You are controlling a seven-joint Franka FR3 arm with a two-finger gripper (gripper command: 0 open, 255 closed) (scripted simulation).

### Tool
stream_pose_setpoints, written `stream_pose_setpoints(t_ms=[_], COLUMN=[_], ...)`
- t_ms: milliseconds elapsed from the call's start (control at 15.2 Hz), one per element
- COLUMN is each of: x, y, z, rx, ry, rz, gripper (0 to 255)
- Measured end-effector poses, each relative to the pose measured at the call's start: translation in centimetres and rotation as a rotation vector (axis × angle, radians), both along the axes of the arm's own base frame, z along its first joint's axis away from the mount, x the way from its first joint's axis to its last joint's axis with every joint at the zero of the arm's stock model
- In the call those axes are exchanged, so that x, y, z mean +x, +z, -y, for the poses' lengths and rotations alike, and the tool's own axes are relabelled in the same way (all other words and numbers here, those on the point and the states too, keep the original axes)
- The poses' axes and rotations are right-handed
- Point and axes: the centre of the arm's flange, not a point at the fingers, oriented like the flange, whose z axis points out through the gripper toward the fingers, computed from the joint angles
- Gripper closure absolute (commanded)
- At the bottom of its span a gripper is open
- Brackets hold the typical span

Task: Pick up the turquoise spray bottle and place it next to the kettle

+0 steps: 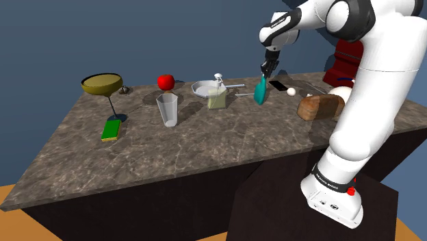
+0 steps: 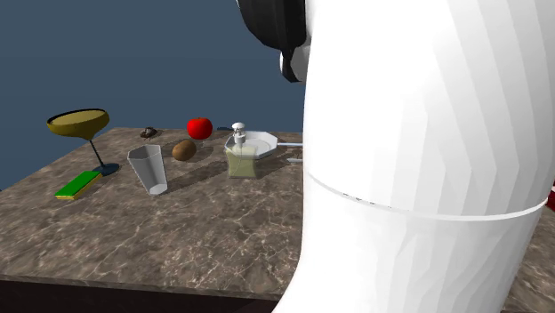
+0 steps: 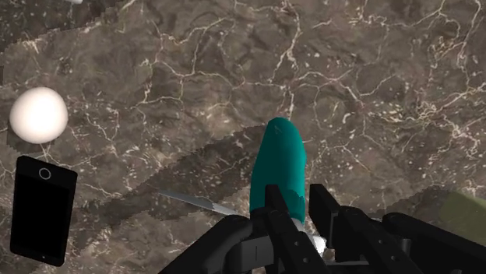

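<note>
The turquoise spray bottle (image 1: 260,90) is near the back of the dark marble counter (image 1: 205,150), between a soap dispenser and a black phone. My black gripper (image 1: 268,69) comes down on its top and is shut on it. In the wrist view the fingers (image 3: 277,209) clasp the bottle (image 3: 279,159) at its upper end, and its body points away toward the counter. It leans slightly. Whether its base touches the counter I cannot tell. A red appliance (image 1: 345,63) and a white rounded thing (image 1: 339,90) stand at the back right.
Near the bottle lie a phone (image 3: 42,209), a white ball (image 3: 38,114) and a knife (image 3: 195,202). A bread loaf (image 1: 320,106), soap dispenser (image 1: 217,97), pan (image 1: 204,87), apple (image 1: 165,82), clear cup (image 1: 167,109), olive goblet (image 1: 102,85) and green sponge (image 1: 111,129) also stand on the counter.
</note>
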Motion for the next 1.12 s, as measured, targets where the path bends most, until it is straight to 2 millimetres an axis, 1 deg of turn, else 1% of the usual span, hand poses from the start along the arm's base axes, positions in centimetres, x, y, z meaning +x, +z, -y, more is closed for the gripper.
stream_pose_setpoints(t_ms=[264,1122], x=[0.1,0.1], y=[1.8,8.9], z=[0.0,-0.2], rx=[0.000,0.000], ry=[0.000,0.000], rz=[0.000,0.001], gripper=[255,255])
